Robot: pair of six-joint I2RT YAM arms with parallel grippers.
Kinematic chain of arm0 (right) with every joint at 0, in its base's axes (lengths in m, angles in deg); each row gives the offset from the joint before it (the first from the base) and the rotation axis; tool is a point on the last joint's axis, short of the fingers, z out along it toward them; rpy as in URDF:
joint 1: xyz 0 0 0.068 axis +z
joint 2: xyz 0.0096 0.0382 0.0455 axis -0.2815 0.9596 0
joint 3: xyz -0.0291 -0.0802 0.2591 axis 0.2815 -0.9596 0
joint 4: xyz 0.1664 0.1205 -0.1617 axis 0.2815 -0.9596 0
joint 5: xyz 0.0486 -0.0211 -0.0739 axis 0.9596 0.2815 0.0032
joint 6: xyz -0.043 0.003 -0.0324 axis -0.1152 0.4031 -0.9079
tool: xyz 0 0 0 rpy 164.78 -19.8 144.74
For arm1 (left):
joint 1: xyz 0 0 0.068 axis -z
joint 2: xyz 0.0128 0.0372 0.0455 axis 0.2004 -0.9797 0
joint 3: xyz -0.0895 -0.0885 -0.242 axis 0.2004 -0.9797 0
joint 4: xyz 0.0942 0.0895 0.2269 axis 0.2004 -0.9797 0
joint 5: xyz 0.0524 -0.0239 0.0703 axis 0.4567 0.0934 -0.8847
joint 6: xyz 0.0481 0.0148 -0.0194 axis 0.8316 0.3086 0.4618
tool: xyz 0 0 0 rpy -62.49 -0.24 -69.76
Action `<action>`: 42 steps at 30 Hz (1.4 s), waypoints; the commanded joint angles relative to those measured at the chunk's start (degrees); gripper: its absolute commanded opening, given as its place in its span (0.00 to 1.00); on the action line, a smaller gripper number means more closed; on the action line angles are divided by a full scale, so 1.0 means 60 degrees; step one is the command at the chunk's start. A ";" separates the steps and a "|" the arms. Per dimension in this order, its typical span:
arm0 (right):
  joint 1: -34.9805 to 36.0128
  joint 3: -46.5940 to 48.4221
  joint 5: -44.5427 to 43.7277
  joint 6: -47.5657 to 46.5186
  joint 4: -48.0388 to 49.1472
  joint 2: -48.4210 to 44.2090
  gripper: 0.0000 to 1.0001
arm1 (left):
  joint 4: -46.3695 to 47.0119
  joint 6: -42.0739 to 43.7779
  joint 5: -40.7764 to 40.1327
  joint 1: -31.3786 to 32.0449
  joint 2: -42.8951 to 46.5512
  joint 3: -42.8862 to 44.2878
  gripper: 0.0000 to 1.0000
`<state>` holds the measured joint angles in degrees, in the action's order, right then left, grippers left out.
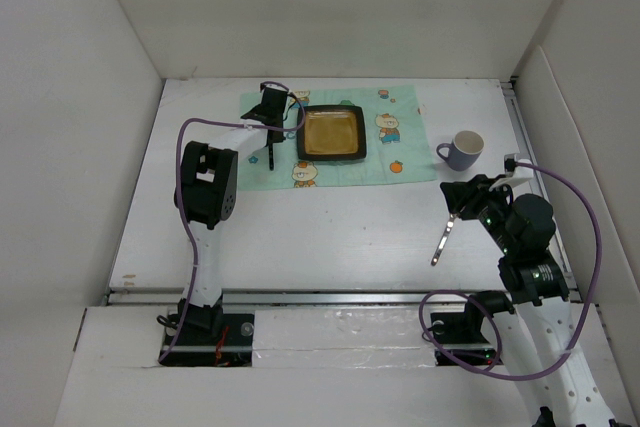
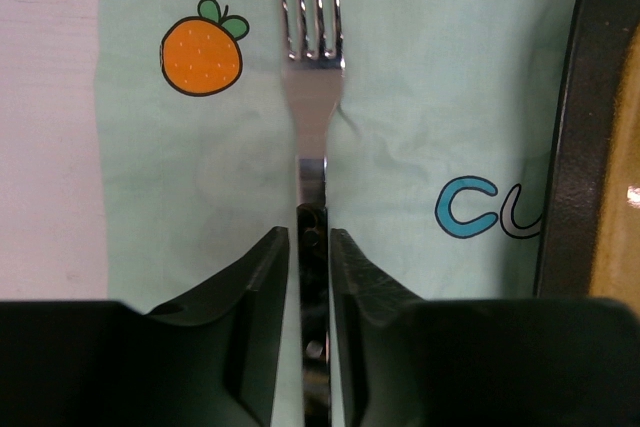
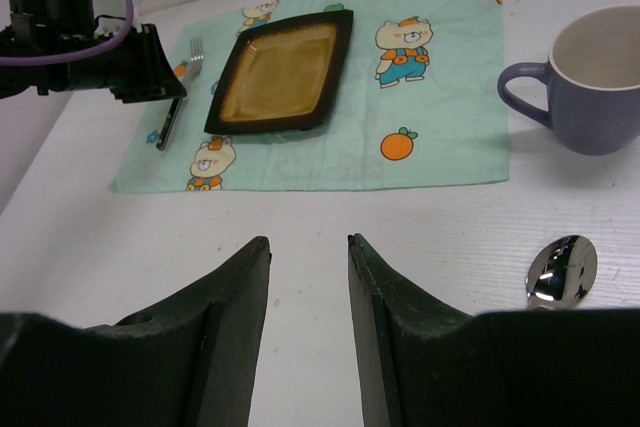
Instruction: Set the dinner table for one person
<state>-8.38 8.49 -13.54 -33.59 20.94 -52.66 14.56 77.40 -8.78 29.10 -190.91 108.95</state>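
The white dinner table (image 1: 330, 232) carries a mint-green cartoon placemat (image 1: 400, 152) with a square black plate (image 1: 331, 133) on it. A fork (image 2: 312, 97) lies on the placemat left of the plate, tines pointing away. My left gripper (image 2: 310, 237) straddles its dark handle with narrow gaps on both sides, so it is open. It also shows in the top view (image 1: 270, 132). My right gripper (image 3: 308, 242) is open and empty above the table at the right (image 1: 462, 197). A spoon (image 1: 441, 237) lies partly under it.
A lavender mug (image 1: 463, 149) stands on the table right of the placemat, handle to the left (image 3: 600, 77). White walls enclose the table on the left, back and right. The plate rim (image 2: 590, 147) is close to the right of my left fingers.
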 commanded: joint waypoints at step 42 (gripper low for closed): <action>0.0078 0.5642 -0.1303 -0.0540 -0.2586 0.0025 0.10 | -0.0266 -0.2549 0.0330 0.8546 -0.0644 0.2783 0.27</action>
<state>-8.38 38.83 -19.92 -35.08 7.17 -51.41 13.25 66.34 -7.78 80.71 -194.34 122.41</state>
